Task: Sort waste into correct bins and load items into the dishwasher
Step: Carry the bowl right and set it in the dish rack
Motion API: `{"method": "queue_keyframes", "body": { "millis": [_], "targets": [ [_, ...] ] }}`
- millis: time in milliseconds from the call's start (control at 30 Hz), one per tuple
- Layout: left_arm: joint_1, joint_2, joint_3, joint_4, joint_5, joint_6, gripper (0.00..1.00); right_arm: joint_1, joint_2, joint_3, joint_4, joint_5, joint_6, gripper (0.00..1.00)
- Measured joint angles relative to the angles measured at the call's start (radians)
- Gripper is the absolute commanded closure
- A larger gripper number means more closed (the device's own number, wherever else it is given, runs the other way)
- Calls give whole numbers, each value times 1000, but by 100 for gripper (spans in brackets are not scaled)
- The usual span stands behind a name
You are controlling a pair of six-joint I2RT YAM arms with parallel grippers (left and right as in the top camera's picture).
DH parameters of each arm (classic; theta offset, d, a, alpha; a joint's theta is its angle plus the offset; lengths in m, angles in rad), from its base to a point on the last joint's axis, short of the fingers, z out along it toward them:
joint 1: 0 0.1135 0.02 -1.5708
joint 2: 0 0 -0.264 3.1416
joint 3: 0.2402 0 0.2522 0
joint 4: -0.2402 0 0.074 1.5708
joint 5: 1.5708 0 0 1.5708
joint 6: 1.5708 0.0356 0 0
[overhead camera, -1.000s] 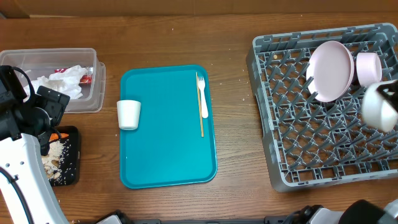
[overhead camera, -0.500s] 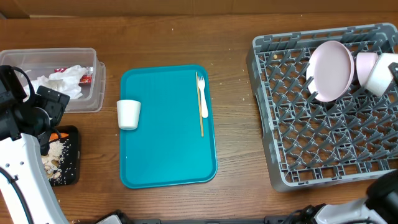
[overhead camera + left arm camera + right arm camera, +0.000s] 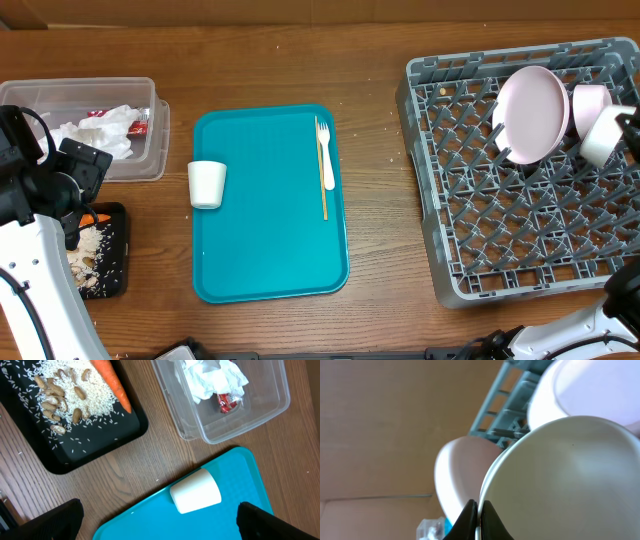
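Placing step, right side: the right gripper (image 3: 478, 510) is pinching the rim of the white bowl (image 3: 603, 138), jaws pressed together on the thin edge, and I am bringing the bowl in at the far right edge of the dish rack (image 3: 520, 250), just beside the pink bowl (image 3: 590, 105) and near the pink plate (image 3: 530, 112), which is leaning on its edge among the pegs. Whether white bowl and pink bowl are touching I cannot tell. My judgement for doing this well: I should be tipping the bowl so it is leaning between two peg rows like the plate, lowering slowly until the pegs are taking the weight, and only then letting go — a rim pinch is giving little control of swing, so a knock could be shifting the pink pieces. The left gripper (image 3: 159, 510) is spread wide and carrying nothing, hovering to the left of the teal tray (image 3: 270, 250) where the small cup (image 3: 207, 184) is lying on its side; the fork (image 3: 325, 160) is lying on that tray too, well apart from the cup. Waste looks sorted: napkins (image 3: 95, 130) and red wrapper (image 3: 229, 401) in the clear tub (image 3: 150, 150), carrot (image 3: 112, 382) and rice with nuts (image 3: 60, 395) on the black tray (image 3: 100, 445). Writing — the wrapper is showing pale print, too small to read; I am finding no other label or brand.
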State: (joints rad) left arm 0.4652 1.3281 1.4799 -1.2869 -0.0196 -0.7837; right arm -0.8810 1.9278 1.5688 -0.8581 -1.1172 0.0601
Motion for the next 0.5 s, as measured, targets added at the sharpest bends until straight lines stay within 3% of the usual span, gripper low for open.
{"method": "queue_keyframes", "body": {
  "millis": [233, 500],
  "targets": [
    [0, 0, 0, 0, 0, 0, 0, 22, 0, 0, 61, -52, 21, 96],
    [0, 0, 0, 0, 0, 0, 0, 179, 37, 0, 81, -16, 41, 96]
  ]
}}
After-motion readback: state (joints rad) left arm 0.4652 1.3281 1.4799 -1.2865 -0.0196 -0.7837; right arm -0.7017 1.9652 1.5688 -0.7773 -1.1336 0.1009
